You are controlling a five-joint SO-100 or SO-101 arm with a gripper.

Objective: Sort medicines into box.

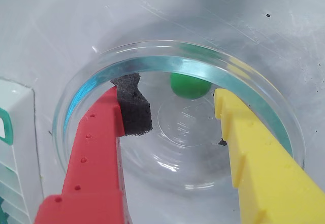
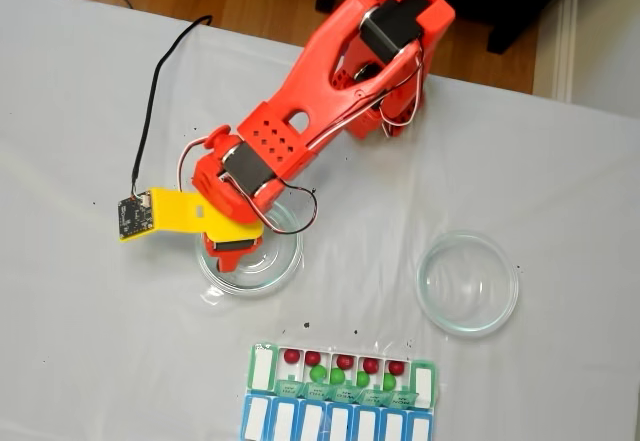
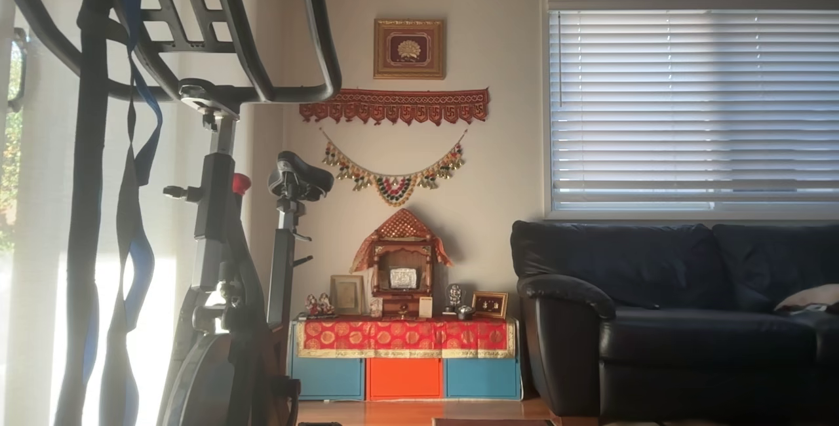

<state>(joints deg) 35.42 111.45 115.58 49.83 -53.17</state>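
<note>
Here the claw (image 1: 183, 104) hangs inside a round glass dish (image 1: 101, 76), its two fingers spread wide with nothing between them. In the wrist view the red finger (image 1: 96, 148) sits on the left with a dark foam pad (image 1: 134, 107) at its tip, and the yellow finger (image 1: 259, 163) sits on the right. A single green pill (image 1: 189, 85) lies at the far wall of the dish, beyond the gap between the fingertips and touching neither of them. At the left edge of that view a corner of the pill box (image 1: 15, 148) shows, with its white frame and green lids.

From above, the fixed view shows the red arm (image 2: 330, 101) reaching down from the top of the grey tabletop (image 2: 80, 361) to that same dish (image 2: 282, 271) (the claw (image 2: 235, 246) covers part of it). A second glass dish (image 2: 467, 283) stands well apart to the right. The pill box (image 2: 262, 369) lies near the bottom edge, a green-lidded row joined to a blue row (image 2: 335, 423) beneath it. Dark red pills (image 2: 292, 356) sit along the upper part of its middle compartments, with green pills (image 2: 318, 372) just below them.

The other view looks into a living room with an exercise bike (image 3: 216, 249), a dark sofa (image 3: 675, 308) and a small shrine (image 3: 401, 269) against the wall.
</note>
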